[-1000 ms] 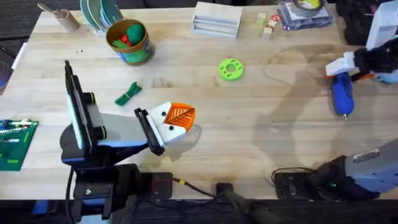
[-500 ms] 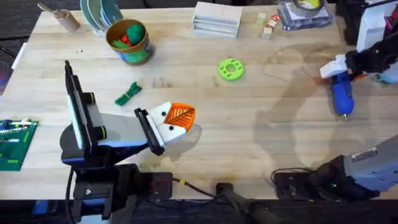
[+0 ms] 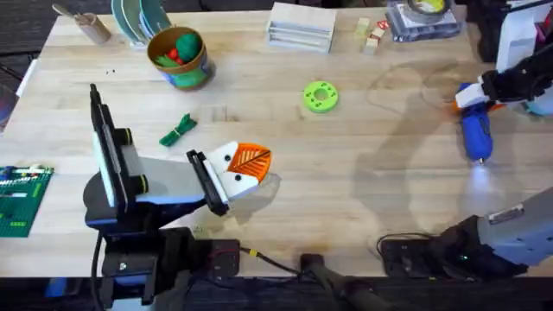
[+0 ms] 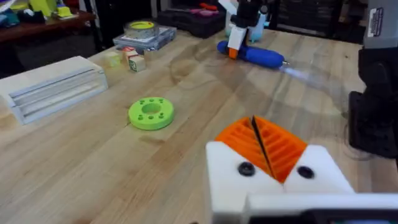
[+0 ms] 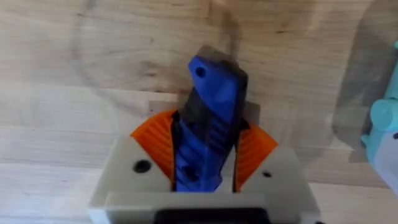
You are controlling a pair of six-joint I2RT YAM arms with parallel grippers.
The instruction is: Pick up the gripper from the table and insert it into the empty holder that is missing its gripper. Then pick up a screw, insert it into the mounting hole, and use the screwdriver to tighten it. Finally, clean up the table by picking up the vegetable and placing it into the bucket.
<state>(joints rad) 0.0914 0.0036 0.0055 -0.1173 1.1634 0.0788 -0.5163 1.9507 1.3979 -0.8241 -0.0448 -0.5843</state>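
- Blue plastic, the screwdriver (image 3: 474, 132) lies near the table's right edge, its handle end clamped between the orange pads of the right gripper (image 5: 205, 163); a light glows on the wood by its black tip.
- It looks rigid, smooth and probably top-heavy toward the body, so a grip around the thick middle should hold better than one at the end.
- Left gripper (image 4: 261, 144) rests low over the wooden table (image 3: 346, 199) with its orange pads pressed together on nothing.
- Green vegetable (image 3: 178, 130) lies flat beside the left arm; light, likely soft, best pinched across the stem.
- Bucket (image 3: 177, 57) stands at the far left, already holding toys.
- Any loose screw is too small to make out.
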